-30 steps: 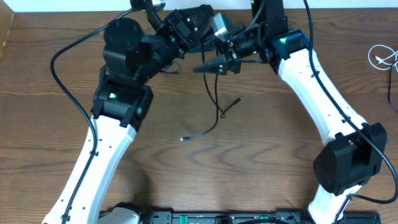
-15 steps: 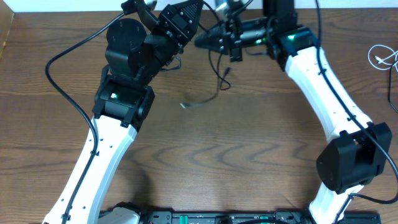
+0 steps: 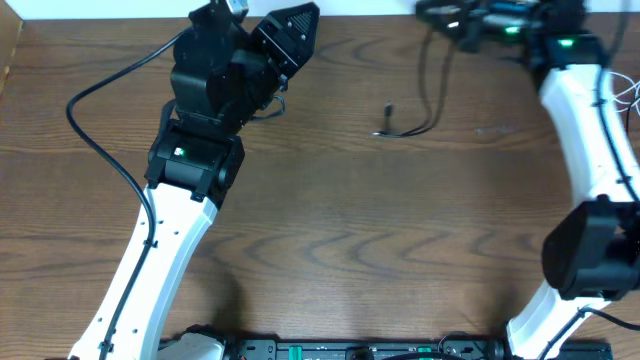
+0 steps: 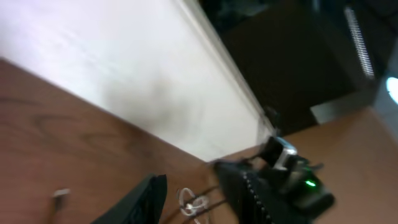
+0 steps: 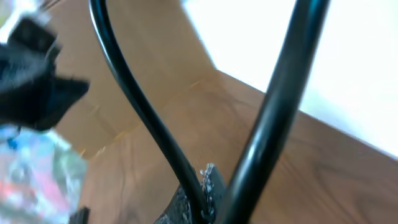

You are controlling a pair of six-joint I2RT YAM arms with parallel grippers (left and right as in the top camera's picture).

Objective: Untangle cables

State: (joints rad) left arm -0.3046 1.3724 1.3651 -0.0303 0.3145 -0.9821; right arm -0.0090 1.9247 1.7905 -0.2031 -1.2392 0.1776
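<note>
**One black cable pinched, one white cable lying loose**

Two arms reach over the brown desk (image 3: 350,250), each with one gripper. The right gripper (image 5: 200,196) is at the far edge of the desk, on the right. It is pressed together on the black cable (image 3: 405,132): its wrist view shows two black strands running out from between its fingers. In the overhead view the cable hangs down from that gripper to the desk, then curves left along the wood. Two small plug ends show there, near the far middle of the desk.

The left gripper (image 4: 189,180) is at the far edge on the left, well apart from the black cable. Its two fingers are spread, with nothing between them. One white cable (image 4: 191,202) shows past those fingers in the left wrist view, lying in a small loose coil on the desk. That view is blurred, so I cannot tell whether the coil touches anything else. Both cables lie on the desk; only the black one is held
</note>
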